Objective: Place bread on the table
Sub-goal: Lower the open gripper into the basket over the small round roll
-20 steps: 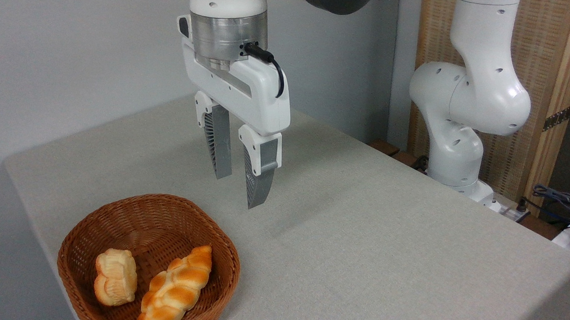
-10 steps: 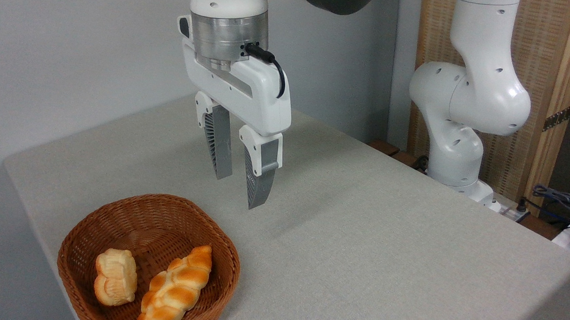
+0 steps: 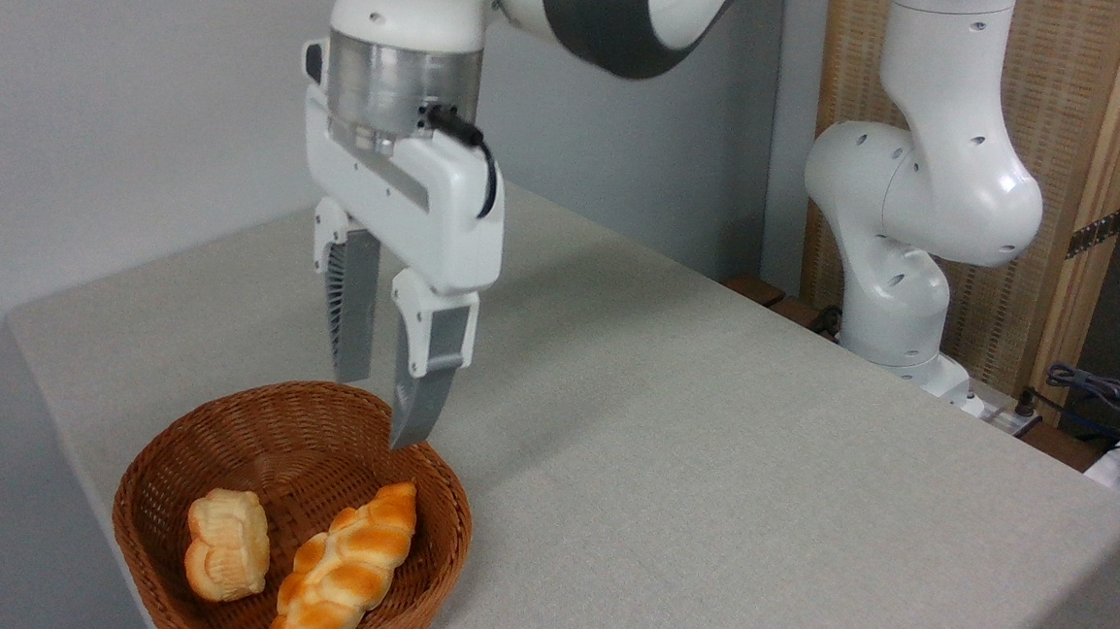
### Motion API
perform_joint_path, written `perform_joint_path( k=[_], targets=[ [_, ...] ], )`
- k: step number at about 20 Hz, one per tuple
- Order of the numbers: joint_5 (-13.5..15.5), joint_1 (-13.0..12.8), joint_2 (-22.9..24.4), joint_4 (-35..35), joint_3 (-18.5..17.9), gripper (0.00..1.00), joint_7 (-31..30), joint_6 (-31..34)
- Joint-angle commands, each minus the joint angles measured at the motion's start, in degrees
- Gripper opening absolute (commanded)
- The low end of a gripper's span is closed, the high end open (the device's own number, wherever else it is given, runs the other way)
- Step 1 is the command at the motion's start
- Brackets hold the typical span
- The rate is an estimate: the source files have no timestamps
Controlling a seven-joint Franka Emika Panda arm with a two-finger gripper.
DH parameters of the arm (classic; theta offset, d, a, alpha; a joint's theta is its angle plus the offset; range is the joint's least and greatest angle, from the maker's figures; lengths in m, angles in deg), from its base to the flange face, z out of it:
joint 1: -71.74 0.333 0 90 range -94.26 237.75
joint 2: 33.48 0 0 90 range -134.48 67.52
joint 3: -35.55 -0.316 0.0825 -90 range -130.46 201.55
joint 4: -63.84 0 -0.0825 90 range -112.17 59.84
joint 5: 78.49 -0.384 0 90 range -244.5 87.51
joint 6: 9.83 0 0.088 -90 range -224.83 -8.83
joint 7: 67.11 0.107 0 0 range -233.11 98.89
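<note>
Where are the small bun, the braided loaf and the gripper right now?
small bun (image 3: pixel 227 544): fixed camera view, middle of its ridged top, in the basket.
braided loaf (image 3: pixel 348 564): fixed camera view, middle of its plaited top, right of the bun.
gripper (image 3: pixel 381 411): fixed camera view, midway between the fingertips, jaws apart, empty.

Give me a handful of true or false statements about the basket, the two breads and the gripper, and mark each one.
1. The small pale bun lies inside the wicker basket. True.
2. The gripper is shut on the bun. False: its fingers are apart and hold nothing.
3. The braided loaf lies to the right of the bun. True.
4. The braided loaf rests on the table cloth outside the basket. False: it lies in the basket, one end against the rim.
5. The gripper hangs above the basket's far rim. True.
</note>
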Motion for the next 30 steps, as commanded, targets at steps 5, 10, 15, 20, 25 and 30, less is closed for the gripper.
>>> perform_joint_path(
  k=[5, 10, 15, 20, 25, 30],
  targets=[
    [0.9, -0.6, -6.8, 0.7, 3.6, 1.0, 0.7, -11.7],
    [0.8, -0.6, -10.5, 0.8, 5.1, 1.0, 1.0, -17.5],
    [-6.1, -0.6, -13.1, 1.6, 6.7, 1.0, 1.0, -19.0],
    [-6.6, -0.6, -16.1, 4.5, 7.2, 1.0, 1.0, -19.0],
    [-10.8, -0.6, -18.6, 6.4, 8.3, 1.0, 1.0, -19.0],
    [-12.3, -0.6, -19.8, 6.4, 9.0, 1.0, 1.0, -19.0]
  ],
)
